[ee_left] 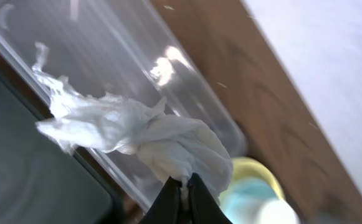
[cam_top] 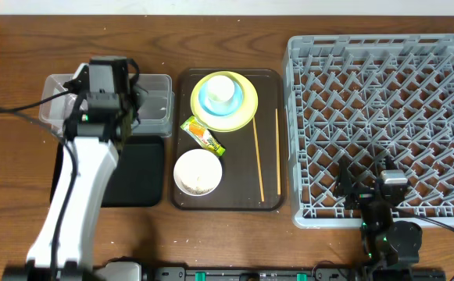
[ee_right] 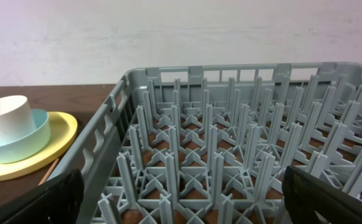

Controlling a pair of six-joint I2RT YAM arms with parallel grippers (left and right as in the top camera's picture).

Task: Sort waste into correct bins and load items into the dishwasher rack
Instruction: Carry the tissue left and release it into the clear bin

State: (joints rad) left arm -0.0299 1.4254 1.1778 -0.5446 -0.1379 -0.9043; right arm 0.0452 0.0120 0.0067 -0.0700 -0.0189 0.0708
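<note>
My left gripper point(ee_left: 184, 186) is shut on a crumpled white tissue point(ee_left: 137, 130), which hangs over the clear plastic tub point(ee_left: 106, 56) beside the black tray point(ee_left: 19, 174). From overhead the left gripper point(cam_top: 104, 105) hovers above the tub point(cam_top: 155, 97) and hides the tissue. The snack wrapper point(cam_top: 202, 134), the white bowl point(cam_top: 198, 172), two chopsticks point(cam_top: 258, 156) and the yellow plate point(cam_top: 246, 115) carrying the blue bowl point(cam_top: 208, 103) and white cup point(cam_top: 222, 89) lie on the brown tray. My right gripper point(ee_right: 184, 199) stands open and empty over the grey rack point(ee_right: 230, 155).
The dark brown serving tray point(cam_top: 234, 199) sits between the bins and the rack point(cam_top: 383, 94). The black tray point(cam_top: 141, 168) lies in front of the tub, partly under my left arm. A black cable point(cam_top: 8, 108) trails at the far left.
</note>
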